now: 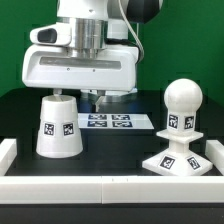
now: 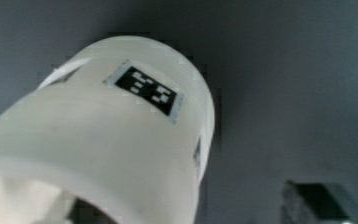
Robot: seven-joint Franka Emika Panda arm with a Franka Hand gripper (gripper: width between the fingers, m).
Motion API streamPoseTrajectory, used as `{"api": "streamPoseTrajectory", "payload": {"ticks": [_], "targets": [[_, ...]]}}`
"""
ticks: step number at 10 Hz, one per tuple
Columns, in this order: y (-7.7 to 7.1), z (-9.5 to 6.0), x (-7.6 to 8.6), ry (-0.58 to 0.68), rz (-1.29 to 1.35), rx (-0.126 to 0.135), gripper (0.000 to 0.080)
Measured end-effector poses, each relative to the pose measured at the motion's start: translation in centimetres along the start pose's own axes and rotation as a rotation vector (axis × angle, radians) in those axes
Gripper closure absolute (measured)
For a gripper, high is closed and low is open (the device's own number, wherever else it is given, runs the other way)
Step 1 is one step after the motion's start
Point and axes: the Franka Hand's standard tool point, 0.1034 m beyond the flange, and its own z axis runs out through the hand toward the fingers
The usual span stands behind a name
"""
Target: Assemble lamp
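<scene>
the shade [image 1: 58, 128] stands wide end down on the surface [image 1: 110, 155], apart from the base [image 1: 181, 160] with its bulb [image 1: 184, 100]; likely light, stiff, slick plastic, best pinched across its narrow top; jaws are open

In the exterior view, the two-finger gripper [image 1: 97, 98] is partly hidden behind the arm's wide white hand housing, but its jaws can be seen open at the top of the tapered white plastic cup-like shade [image 1: 60, 127]. The thin flat white marker board [image 1: 112, 122] is partly covered by the shade. The flat square white plastic base [image 1: 181, 160] stands near the exterior view's right edge, and its short stem shows plainly below the round white ball bulb [image 1: 183, 101] sitting on it. In the wrist view the shade [image 2: 114, 130] is blurred and cut off by the frame, and one dark fingertip [image 2: 330, 198] shows only in part at the corner.
</scene>
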Motion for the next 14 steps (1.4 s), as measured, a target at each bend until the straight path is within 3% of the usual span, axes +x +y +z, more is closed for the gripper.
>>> {"api": "streamPoseTrajectory", "payload": {"ticks": [1,2,3,4,9,10,12,14], "targets": [[0.0,0.0,0.0,0.000,0.000,0.000,0.0512],[0.0,0.0,0.0,-0.001,0.000,0.000,0.0512],[0.0,0.0,0.0,-0.001,0.000,0.000,0.0684],[0.0,0.0,0.0,0.001,0.000,-0.001,0.0756],[-0.5,0.0,0.2,0.003,0.028,0.001,0.0756],[-2.3,-0.2,0.9,0.006,0.064,0.013,0.0756],[-5.9,-1.4,2.5,-0.005,0.137,0.069,0.0755],[-8.0,-4.8,5.3,-0.036,0.169,0.116,0.0755]]}}
